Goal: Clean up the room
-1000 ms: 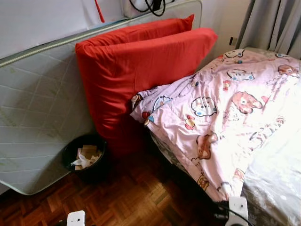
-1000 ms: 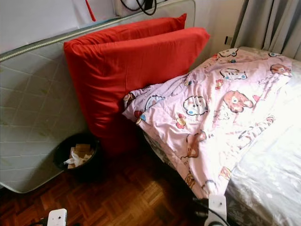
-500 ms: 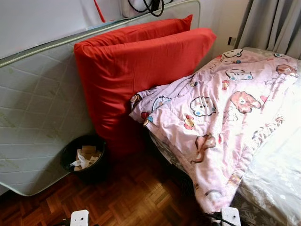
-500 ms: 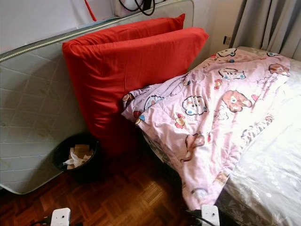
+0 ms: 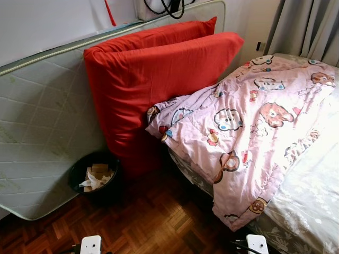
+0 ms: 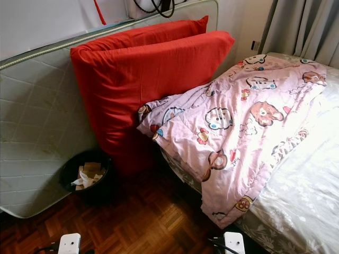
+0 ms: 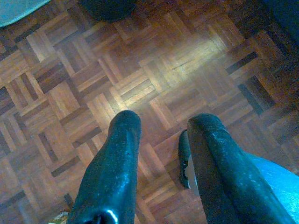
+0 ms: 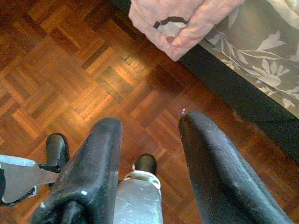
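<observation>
A pink cartoon-print blanket (image 5: 249, 127) lies rumpled across the bed, and its corner (image 8: 180, 28) hangs over the bed's side above the parquet. One folded red cushion stands on edge against a pale quilted mattress (image 5: 42, 127) that leans on the wall. On the floor beside them is a black bin (image 5: 95, 177) holding paper scraps. My left gripper (image 7: 163, 126) hangs low over bare parquet, open and holding nothing. My right gripper (image 8: 150, 126) is low beside the bed, just short of the hanging blanket corner, open with nothing between its fingers.
The bed's grey floral sheet (image 5: 310, 211) shows at the right. Grey curtains (image 5: 310, 26) hang behind the bed. Black cables (image 5: 170, 6) dangle above the mattress. Parquet floor (image 5: 153, 222) stretches between the bin and the bed.
My right arm has sunk lower at the bottom edge. The blanket's hanging edge has pulled back and settled in a fold, baring more floral sheet.
</observation>
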